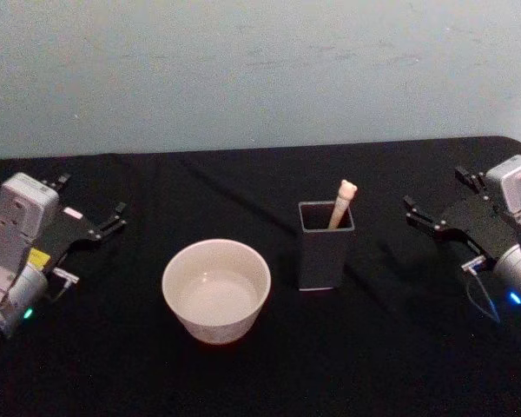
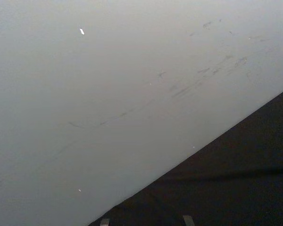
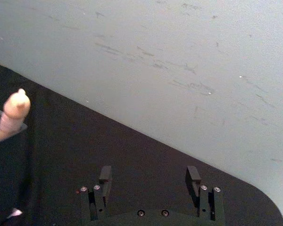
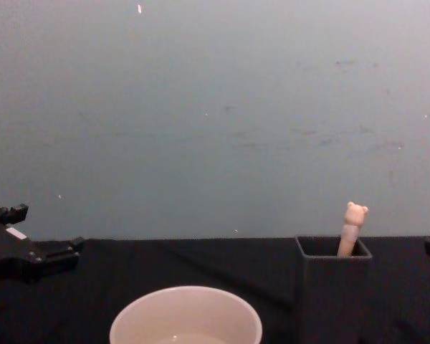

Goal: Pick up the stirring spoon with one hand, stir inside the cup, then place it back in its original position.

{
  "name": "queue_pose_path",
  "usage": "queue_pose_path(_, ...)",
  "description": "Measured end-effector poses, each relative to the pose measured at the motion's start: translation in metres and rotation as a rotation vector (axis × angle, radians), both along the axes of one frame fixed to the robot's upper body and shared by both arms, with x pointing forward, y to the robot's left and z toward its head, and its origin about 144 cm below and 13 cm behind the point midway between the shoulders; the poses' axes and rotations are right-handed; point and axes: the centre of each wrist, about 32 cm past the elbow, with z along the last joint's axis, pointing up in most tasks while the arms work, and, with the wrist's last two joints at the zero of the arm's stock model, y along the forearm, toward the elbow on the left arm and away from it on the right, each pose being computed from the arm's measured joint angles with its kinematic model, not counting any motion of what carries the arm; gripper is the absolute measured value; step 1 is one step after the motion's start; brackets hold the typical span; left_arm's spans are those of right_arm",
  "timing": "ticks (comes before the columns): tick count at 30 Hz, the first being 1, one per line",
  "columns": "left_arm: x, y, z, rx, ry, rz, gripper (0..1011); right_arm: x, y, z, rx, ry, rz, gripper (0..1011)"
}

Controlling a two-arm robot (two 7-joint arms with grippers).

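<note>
A black cloth covers the table (image 1: 269, 382), with lots of bare room at the front. Nearest is the cup (image 1: 210, 328), round, smooth and cream-white with a thin rim. Just beside it, not touching, stands the holder (image 1: 321, 261), a dark grey square box with thin walls. The stirring spoon (image 1: 341, 204) stands in the holder and leans on its far right corner.

From above you can look down into the cup and the holder. From the chest you see the spoon's little bear head (image 4: 356, 212) poking over the rim. The spoon's bowl is hidden inside.

The left gripper (image 1: 89, 201) waits out at the left side, fingers apart, holding nothing. The right gripper (image 1: 436, 189) waits at the right side, also spread wide and empty. Both are well apart from the cup and holder.

The right wrist view shows the table's round corner (image 3: 254, 200). Behind it all is a pale, scuffed wall (image 1: 260, 69).
</note>
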Motion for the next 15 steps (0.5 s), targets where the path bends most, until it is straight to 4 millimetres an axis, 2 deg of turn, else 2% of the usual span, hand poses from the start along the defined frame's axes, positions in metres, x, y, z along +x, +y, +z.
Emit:
queue_pose_path(6, 0.000, 0.000, 0.000, 0.000, 0.000, 0.000, 1001, -0.006, -0.009, 0.010, 0.039, 0.025, 0.055, 1000)
queue_pose_path(15, 0.000, 0.000, 0.000, 0.000, 0.000, 0.000, 1001, -0.029, -0.023, 0.025, 0.133, 0.086, 0.207, 1000)
